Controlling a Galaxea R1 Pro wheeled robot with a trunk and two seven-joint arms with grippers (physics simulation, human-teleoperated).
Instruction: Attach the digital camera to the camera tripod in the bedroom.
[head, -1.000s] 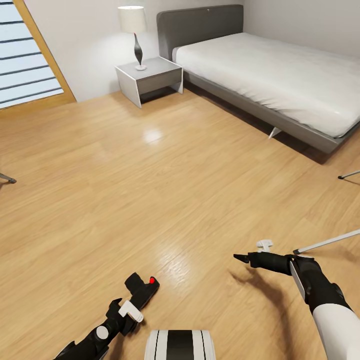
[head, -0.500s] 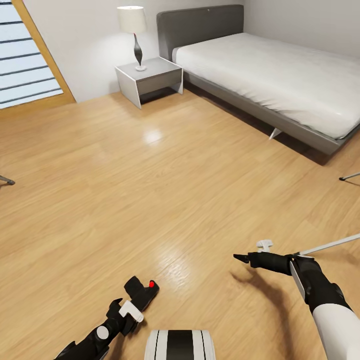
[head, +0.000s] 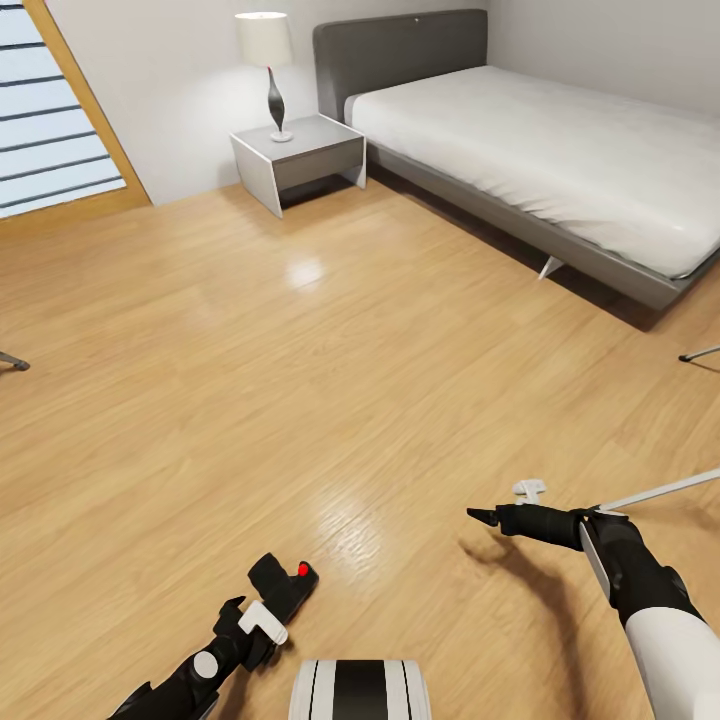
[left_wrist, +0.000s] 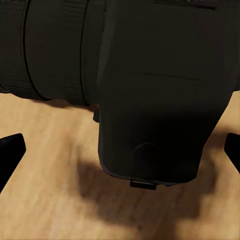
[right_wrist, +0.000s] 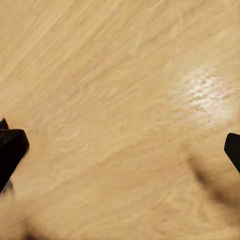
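The digital camera (head: 284, 580), black with a red dot, rests on the wood floor at the bottom left of the head view, and my left gripper (head: 255, 605) is open around it. Its dark body and lens (left_wrist: 150, 90) take up most of the left wrist view, between the two fingertips (left_wrist: 10, 152). My right gripper (head: 485, 517) stands open and empty over bare floor, its fingertips (right_wrist: 11, 147) far apart. A silver leg of the camera tripod (head: 655, 489) slants in from the right edge behind my right arm. The tripod's head is out of view.
A grey-framed bed (head: 560, 150) with a white mattress fills the back right. A grey nightstand (head: 298, 158) with a lamp (head: 268, 60) stands beside it. Another thin leg tip (head: 700, 352) shows at the right edge, and a dark foot (head: 12, 362) at the left edge.
The view has shifted slightly, with the legs at both edges sliding outward. The camera sits a little lower in the picture. The right arm is unchanged.
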